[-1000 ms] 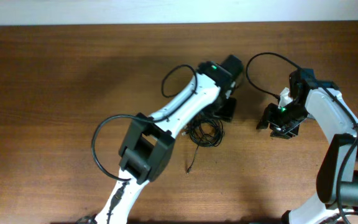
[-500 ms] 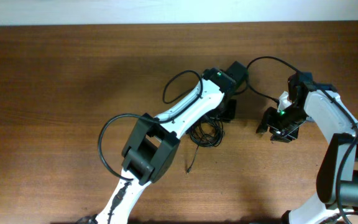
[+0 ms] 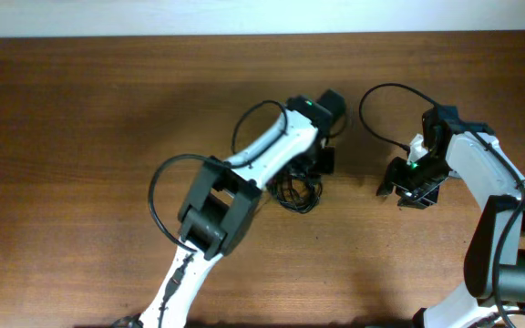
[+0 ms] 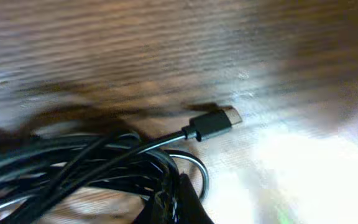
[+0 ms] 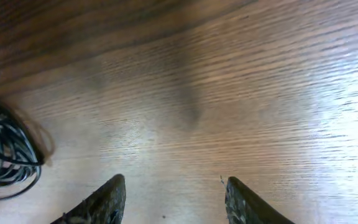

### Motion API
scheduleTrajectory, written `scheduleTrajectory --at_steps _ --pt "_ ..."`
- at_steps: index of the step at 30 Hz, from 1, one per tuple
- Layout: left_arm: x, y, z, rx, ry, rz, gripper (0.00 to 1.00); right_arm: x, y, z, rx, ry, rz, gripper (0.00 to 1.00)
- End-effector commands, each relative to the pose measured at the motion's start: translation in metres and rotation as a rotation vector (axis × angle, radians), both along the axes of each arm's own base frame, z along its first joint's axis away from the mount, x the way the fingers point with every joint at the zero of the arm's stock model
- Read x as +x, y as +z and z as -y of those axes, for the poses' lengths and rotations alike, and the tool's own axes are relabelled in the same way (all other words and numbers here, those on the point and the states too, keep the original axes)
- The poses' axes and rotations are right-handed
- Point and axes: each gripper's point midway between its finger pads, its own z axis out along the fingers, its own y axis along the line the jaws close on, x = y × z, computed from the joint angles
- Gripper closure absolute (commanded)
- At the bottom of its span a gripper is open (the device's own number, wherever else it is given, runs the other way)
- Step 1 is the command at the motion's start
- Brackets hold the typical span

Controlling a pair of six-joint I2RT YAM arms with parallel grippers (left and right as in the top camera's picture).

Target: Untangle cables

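Our left arm runs from the near edge diagonally across the brown wood-grain table. Its black elbow block sits mid-table and its white forearm rises to a wrist that folds back toward us. The left gripper points down at the knotted bundle of thin black cables, which lies just beside the forearm at the centre of the table. In the left wrist view, the fingers are pressed together on strands of the bundle. A single black plug with a metal tip lies free on the wood just beyond the loops.

Our right arm comes up along the right edge, bends at its black wrist joint and turns back toward the centre. The right gripper hovers low over bare wood, apart from the bundle. Its two fingers stand about half open with nothing between them. The cables show only at the far left of its view.

A thick black wire loop bulges from the left elbow, and another thick black wire arches between the two wrists. A white strip of wall borders the far edge.
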Motion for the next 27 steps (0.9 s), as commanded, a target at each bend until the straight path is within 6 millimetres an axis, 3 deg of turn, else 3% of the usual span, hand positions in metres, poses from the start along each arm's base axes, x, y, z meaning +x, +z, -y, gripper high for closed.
scheduleTrajectory --at_steps 1,3,6,10,13,17,21,25,27 --pt "-0.004 0.036 0.024 -0.484 -0.116 -0.183 1.0 0.001 0.013 -0.025 0.164 0.055 0.048 0.48" --pt "0.005 0.075 0.025 -0.782 -0.139 -0.22 1.0 0.003 0.033 -0.055 0.374 0.133 0.122 0.47" --pt "0.018 0.115 0.02 -1.051 -0.136 -0.217 1.0 0.008 0.051 -0.074 0.521 0.127 0.162 0.43" --pt "0.022 0.125 0.017 -1.116 -0.133 -0.21 1.0 0.018 0.079 -0.094 0.724 0.105 0.236 0.44" --pt "0.022 0.153 0.02 -1.287 -0.145 -0.217 1.0 0.023 0.095 -0.102 0.824 0.095 0.268 0.45" --pt "0.022 0.154 0.019 -1.291 -0.145 -0.216 1.0 0.027 0.1 -0.104 0.85 0.103 0.301 0.54" --pt "0.021 0.153 0.019 -1.284 -0.137 -0.227 1.0 0.033 0.113 -0.108 0.924 0.111 0.351 0.55" --pt "0.017 0.153 0.023 -1.284 -0.145 -0.234 1.0 0.038 0.113 -0.108 0.919 0.131 0.388 0.68" --pt "0.015 0.153 0.025 -1.281 -0.148 -0.242 1.0 0.041 0.113 -0.107 0.915 0.14 0.405 0.69"
